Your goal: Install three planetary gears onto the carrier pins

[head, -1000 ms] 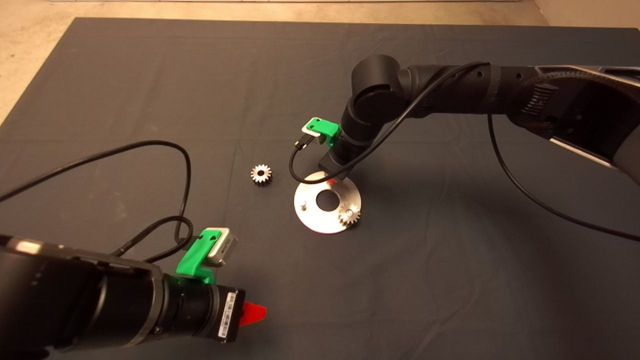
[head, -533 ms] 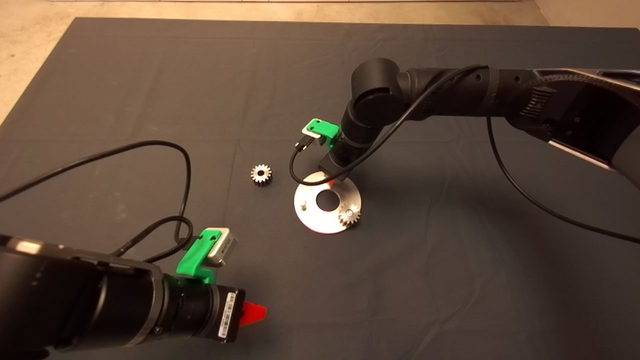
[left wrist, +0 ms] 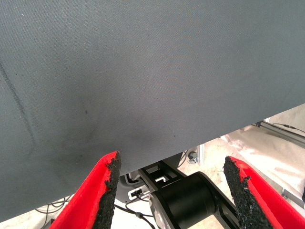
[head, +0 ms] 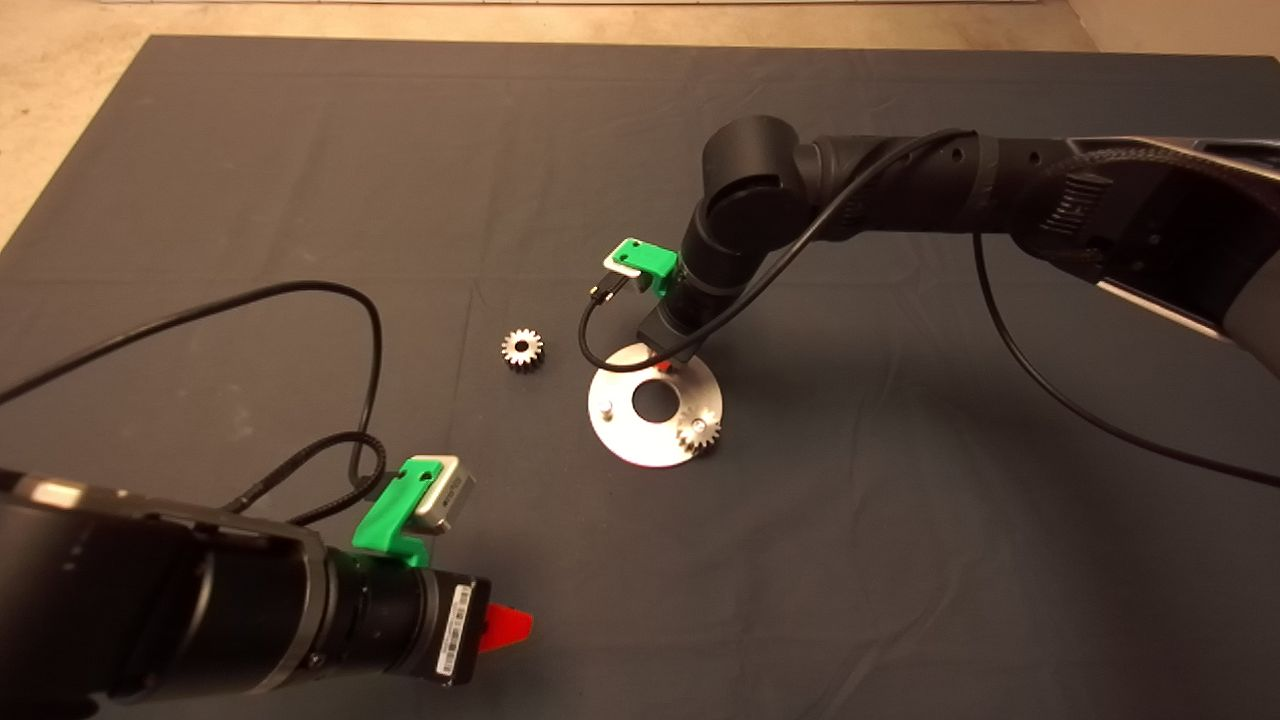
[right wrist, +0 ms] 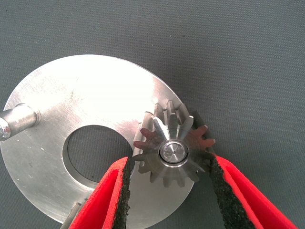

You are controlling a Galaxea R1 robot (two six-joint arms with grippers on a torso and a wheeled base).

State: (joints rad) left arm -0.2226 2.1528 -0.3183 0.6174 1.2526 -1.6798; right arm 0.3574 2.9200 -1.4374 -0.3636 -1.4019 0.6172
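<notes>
The round silver disc [head: 622, 432] lies mid-mat with its carrier pins. One planetary gear [head: 699, 433] sits on the near-right pin, and the left pin [head: 605, 408] is bare. A third gear [head: 523, 350] lies loose on the mat, left of the disc. My right gripper [head: 665, 365] points down over the disc's far edge. In the right wrist view it [right wrist: 169, 160] has just opened around a gear [right wrist: 174, 150] that sits on a pin, whose top shows in the bore. The pads [right wrist: 121, 191] stand just clear of the teeth. The bare pin [right wrist: 16, 121] stands across the disc [right wrist: 86, 90].
My left gripper [head: 505, 625] is parked at the lower left of the mat, open and empty [left wrist: 171, 162], and looks past the mat's edge. Its black cable [head: 375, 340] loops over the mat left of the loose gear.
The right arm has sunk very slightly over the disc's far pin. The gears, the disc and the left arm have not moved.
</notes>
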